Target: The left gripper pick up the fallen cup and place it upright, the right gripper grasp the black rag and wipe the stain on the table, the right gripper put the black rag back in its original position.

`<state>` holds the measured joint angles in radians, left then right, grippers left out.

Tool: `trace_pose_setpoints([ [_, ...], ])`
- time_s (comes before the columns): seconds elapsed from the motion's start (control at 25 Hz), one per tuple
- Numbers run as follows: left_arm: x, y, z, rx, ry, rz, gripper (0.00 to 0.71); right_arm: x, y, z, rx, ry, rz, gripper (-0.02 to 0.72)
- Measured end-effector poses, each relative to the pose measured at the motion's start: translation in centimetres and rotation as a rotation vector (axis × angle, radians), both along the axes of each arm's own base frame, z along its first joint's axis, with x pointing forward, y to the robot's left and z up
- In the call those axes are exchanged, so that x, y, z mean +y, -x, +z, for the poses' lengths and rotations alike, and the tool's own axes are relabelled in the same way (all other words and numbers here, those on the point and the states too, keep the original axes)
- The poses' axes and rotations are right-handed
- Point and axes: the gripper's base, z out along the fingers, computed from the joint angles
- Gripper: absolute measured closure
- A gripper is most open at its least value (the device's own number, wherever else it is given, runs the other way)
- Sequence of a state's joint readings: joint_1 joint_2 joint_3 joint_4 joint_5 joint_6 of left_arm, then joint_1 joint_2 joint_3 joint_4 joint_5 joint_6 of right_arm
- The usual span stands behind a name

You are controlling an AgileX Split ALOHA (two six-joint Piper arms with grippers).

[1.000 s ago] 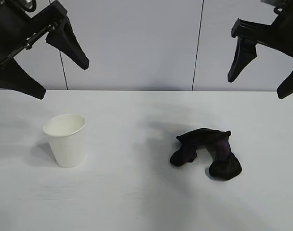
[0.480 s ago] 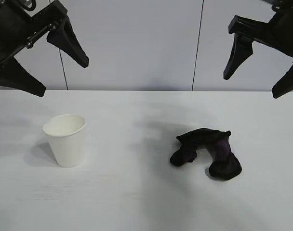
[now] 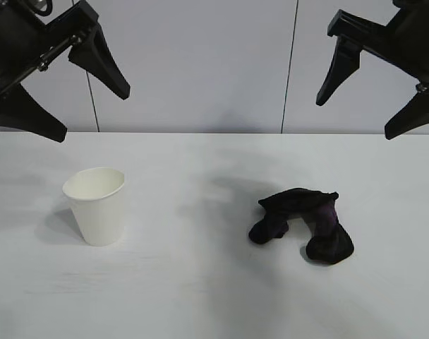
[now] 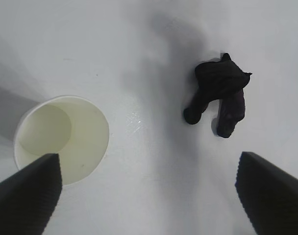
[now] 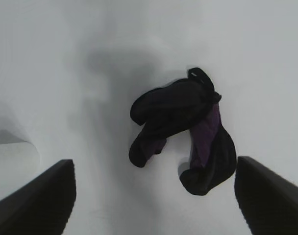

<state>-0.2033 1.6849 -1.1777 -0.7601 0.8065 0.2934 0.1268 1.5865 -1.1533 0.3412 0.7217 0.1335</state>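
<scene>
The cup (image 3: pixel 95 205) is seen standing upright on the left part of the table (image 3: pixel 200 296), mouth up, below the left gripper (image 3: pixel 63 95), which is held high above it with its fingers spread wide and nothing between them. The black rag (image 3: pixel 303 222) is found crumpled on the right part of the table, well apart from the cup, and the right gripper (image 3: pixel 355 106) is held raised above it, fingers likewise parted and empty.
</scene>
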Motion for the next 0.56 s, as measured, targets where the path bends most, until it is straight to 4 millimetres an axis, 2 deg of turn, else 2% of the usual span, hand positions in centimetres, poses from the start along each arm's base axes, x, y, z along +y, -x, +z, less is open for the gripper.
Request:
trace_pose_setpoints([
  [0.56, 0.01, -0.03, 0.0, -0.002, 0.0, 0.003, 0.017, 0.0, -0.06, 0.03, -0.007, -0.001, -0.003, 0.093],
])
